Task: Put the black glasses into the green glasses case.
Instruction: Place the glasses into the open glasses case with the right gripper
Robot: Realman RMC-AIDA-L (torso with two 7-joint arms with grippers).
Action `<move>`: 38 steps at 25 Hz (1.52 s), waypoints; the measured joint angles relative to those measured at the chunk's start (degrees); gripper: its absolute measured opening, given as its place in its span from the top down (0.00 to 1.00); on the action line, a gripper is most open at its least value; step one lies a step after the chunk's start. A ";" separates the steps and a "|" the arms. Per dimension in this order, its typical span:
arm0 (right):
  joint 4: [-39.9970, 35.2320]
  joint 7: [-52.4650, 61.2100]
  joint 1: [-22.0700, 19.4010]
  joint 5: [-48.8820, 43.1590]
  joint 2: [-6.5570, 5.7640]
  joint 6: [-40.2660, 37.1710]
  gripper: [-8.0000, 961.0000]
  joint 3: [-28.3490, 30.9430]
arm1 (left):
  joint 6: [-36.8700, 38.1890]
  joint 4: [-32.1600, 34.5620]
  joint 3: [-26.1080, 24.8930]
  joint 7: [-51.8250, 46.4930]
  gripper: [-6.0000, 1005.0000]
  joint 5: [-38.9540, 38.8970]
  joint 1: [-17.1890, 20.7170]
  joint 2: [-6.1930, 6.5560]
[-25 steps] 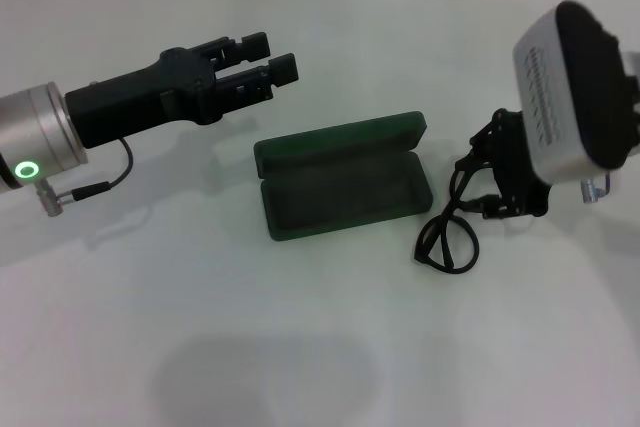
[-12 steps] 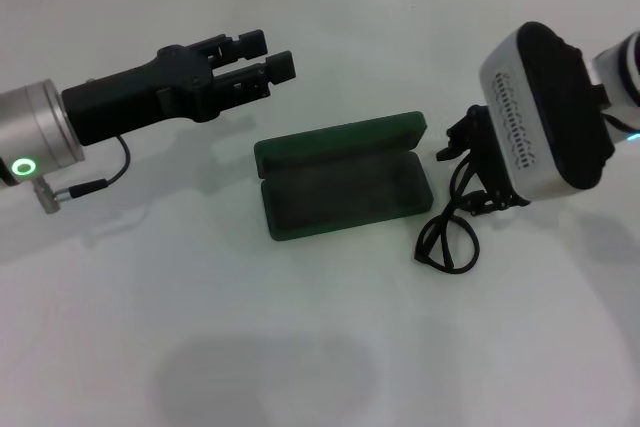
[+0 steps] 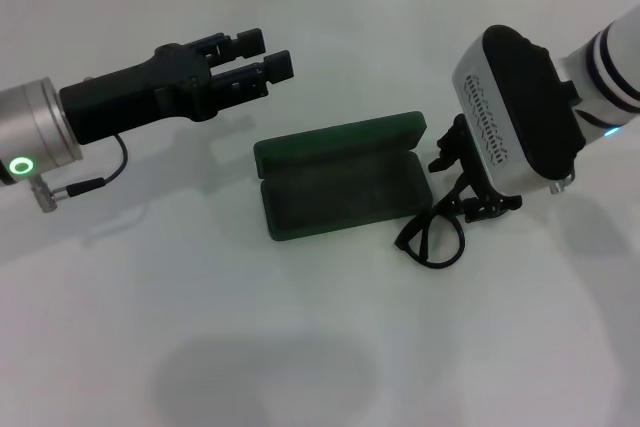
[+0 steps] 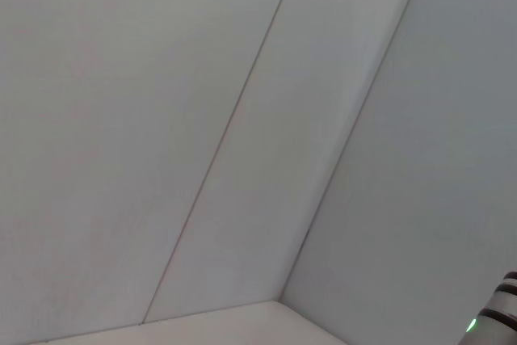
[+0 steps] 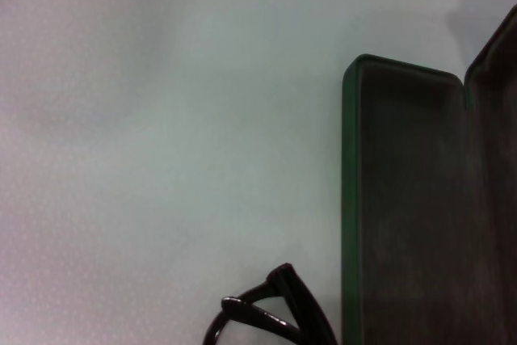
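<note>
Right pincer [image 3: 468, 195] is closing on the black glasses [image 3: 432, 239] just right of the open green glasses case [image 3: 340, 187] on the desk [image 3: 300, 347]; insertion remains. Left pincer [image 3: 262, 53], fingers parted, hovers far-left.

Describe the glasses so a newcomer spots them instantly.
Start at the open green glasses case in the middle of the white table. Just off its right end, under the right tool, sit the black glasses. Their thin wiry frame and round lens loop separate them from the tool's bulky black body.
</note>
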 joint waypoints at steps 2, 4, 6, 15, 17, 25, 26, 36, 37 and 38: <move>0.83 0.00 0.55 0.29 0.01 0.11 0.53 -0.04 | -0.04 0.01 -0.01 0.01 0.29 0.01 0.07 0.04; 1.78 -0.18 1.03 0.90 0.02 0.42 0.54 -0.39 | -0.10 0.01 -0.02 0.02 0.29 0.02 0.18 0.13; 1.97 -0.27 1.07 1.09 0.02 0.52 0.55 -0.55 | -0.15 0.02 -0.02 0.02 0.29 0.04 0.27 0.28; 3.80 -0.54 1.38 1.62 0.02 0.80 0.61 -0.58 | -0.17 0.02 0.00 0.03 0.29 0.15 0.04 0.72; 4.37 -0.54 1.51 1.66 0.02 0.81 0.66 -0.36 | -0.17 0.02 0.09 -0.02 0.29 0.16 -0.10 0.78; 5.03 -0.56 1.40 2.80 -0.23 0.32 0.74 -0.04 | -0.17 0.11 0.22 -0.35 0.29 0.16 -0.30 0.82; 4.81 -0.68 1.15 3.03 -0.30 0.26 0.79 0.11 | -0.17 0.11 0.21 -0.36 0.29 0.16 -0.31 0.82; 1.55 -5.72 -2.78 5.16 -0.36 -4.28 0.90 10.05 | -0.04 0.11 -0.02 -0.29 0.29 -0.06 -0.25 0.59; 0.65 -6.35 -3.62 5.83 -0.38 -4.54 0.91 11.12 | -0.01 0.11 -0.02 -0.20 0.29 -0.24 -0.18 0.56; -0.32 -6.97 -4.57 6.51 -0.39 -4.75 0.91 12.15 | 0.00 0.11 -0.02 -0.13 0.29 -0.40 -0.12 0.54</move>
